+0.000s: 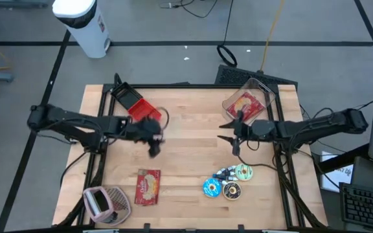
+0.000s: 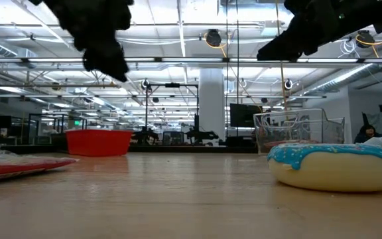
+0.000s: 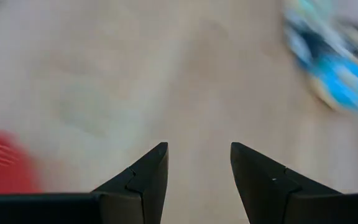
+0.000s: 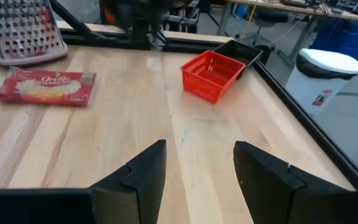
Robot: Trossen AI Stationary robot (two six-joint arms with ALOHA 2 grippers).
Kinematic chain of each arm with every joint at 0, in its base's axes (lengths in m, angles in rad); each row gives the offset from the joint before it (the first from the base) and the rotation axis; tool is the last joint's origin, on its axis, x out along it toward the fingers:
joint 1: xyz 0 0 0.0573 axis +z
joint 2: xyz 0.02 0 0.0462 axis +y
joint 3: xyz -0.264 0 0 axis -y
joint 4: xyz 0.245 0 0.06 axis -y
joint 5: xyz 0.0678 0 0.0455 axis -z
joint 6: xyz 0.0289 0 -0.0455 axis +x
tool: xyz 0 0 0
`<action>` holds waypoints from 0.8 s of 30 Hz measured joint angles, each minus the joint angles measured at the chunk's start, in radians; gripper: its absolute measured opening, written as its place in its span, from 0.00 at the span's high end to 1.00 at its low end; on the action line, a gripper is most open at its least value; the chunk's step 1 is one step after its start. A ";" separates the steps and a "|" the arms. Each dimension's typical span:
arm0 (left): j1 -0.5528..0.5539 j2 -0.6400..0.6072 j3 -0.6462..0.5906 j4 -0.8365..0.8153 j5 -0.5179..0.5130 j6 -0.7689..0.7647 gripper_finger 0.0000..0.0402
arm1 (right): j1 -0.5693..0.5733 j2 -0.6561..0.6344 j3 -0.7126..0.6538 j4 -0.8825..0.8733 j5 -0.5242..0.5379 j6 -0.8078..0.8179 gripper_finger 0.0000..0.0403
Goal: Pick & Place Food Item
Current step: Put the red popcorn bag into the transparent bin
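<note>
A red popcorn packet lies flat near the table's front edge, and several iced donuts lie to its right. A clear tub at the back right holds a red-wrapped item. A red basket stands at the back left. My left gripper hangs open over bare wood left of centre, above and behind the packet, and in its blurred wrist view nothing is between the fingers. My right gripper is open in front of the tub, pointing toward the table's left, and empty in its wrist view.
A pink-framed grater lies at the front left corner. A black basket stands behind the red one. A white bin stands on the floor beyond the table. Bare wood lies between the two grippers.
</note>
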State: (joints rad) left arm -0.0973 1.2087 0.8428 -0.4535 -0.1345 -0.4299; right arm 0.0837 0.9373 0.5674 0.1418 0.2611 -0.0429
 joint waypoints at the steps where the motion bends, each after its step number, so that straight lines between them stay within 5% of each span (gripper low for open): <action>1: -0.032 0.000 0.000 -0.013 0.048 -0.017 0.56 | 0.000 0.005 0.000 0.007 0.000 -0.001 0.56; 4: -0.131 0.014 0.000 -0.044 0.141 -0.042 0.56 | -0.001 0.012 0.000 0.011 0.001 -0.016 0.57; 12: -0.336 0.112 0.000 -0.165 0.082 -0.176 0.56 | -0.001 0.015 0.000 0.011 0.002 -0.021 0.57; 24: -0.438 0.224 0.000 -0.358 0.003 -0.314 0.56 | -0.001 0.015 0.000 0.004 -0.001 -0.024 0.58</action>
State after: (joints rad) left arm -0.5350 1.4328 0.8429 -0.8116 -0.1314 -0.7437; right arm 0.0826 0.9527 0.5674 0.1455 0.2604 -0.0673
